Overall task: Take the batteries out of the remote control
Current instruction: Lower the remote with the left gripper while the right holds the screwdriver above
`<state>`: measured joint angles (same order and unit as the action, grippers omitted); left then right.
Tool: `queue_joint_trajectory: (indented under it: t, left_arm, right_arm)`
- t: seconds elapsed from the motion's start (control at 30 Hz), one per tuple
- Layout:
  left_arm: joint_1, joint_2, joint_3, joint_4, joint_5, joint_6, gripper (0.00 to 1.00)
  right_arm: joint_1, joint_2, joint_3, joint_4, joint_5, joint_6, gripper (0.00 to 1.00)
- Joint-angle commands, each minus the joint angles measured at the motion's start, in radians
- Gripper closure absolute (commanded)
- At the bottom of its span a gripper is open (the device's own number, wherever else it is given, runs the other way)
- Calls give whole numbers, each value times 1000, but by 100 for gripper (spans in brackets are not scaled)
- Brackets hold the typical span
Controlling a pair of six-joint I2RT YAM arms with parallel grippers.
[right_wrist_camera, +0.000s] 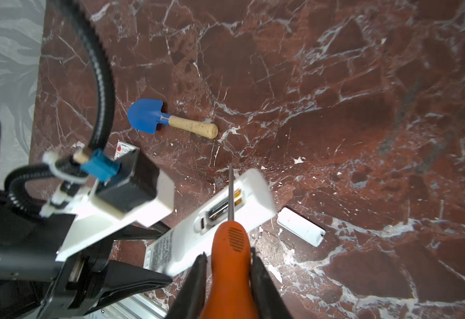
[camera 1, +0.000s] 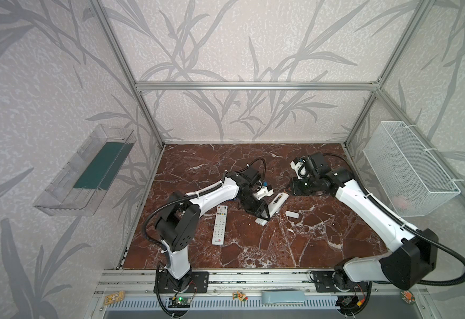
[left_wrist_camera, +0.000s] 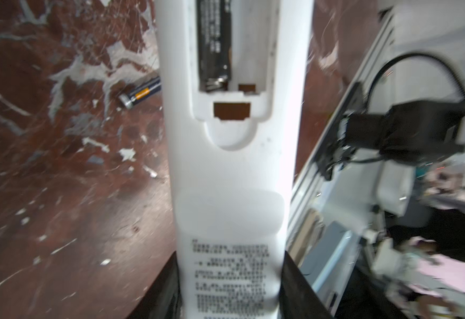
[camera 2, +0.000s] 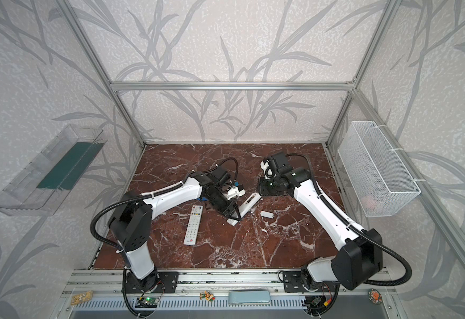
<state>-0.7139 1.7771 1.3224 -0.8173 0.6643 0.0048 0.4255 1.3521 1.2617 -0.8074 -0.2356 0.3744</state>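
The left gripper (left_wrist_camera: pixel 230 265) has its jaws pinching the near end of a white remote (left_wrist_camera: pixel 231 171) by its long sides, back upward, its battery compartment uncovered. One dark battery (left_wrist_camera: pixel 213 41) sits in one slot of that compartment. The slot beside it shows only its white floor.

The right gripper (right_wrist_camera: pixel 228 262) has its jaws pressed tight on the orange handle of a screwdriver (right_wrist_camera: pixel 230 237). The thin shaft lies across the open compartment; whether it touches the cell I cannot tell.

A loose battery (left_wrist_camera: pixel 140 94), dark with an orange band, lies on the bench (camera 1: pixel 253 248) just beside the held remote.

In both top views the two arms meet near the middle of the bench. One white cover (camera 1: pixel 292 214) lies just right of the held remote, and the remote's own near end shows at the near tip of the left jaws. A second remote (camera 1: pixel 219 225) lies buttons up, to the left and nearer. A blue toy shovel (right_wrist_camera: pixel 145 116) with a wooden handle lies flat, apart from the held remote.

A wire basket (camera 1: pixel 408 171) hangs on the right wall and a clear tray (camera 1: pixel 87 171) on the left wall.
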Motion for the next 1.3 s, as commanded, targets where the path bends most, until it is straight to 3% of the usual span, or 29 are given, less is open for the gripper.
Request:
queue_joint_trajectory:
  t: [0.0,0.23,0.33,0.53,0.83,1.27]
  left_arm:
    - [-41,-82,-58,-126,-222,314,95]
    - [-121,-175,-241,40,-576,536,99]
    - [-131,-169,-260,85,-659,571,100]
    - [-144,-107,-235,98,-677,611,100]
    - [-156,-30,-211,97,-609,624,100]
    - [-156,29,-164,57,-587,584,100]
  right_arm:
    - [-34,-73,-25,22,-20,19,100]
    - [-65,-147,-63,-11,-132,21,100]
    - [-65,-169,-70,-62,-169,12,100]
    - [-64,-219,-151,-95,-255,37,100]
    - [-62,-272,-345,17,-255,200,100]
    - [-44,-281,-457,78,-240,311,100]
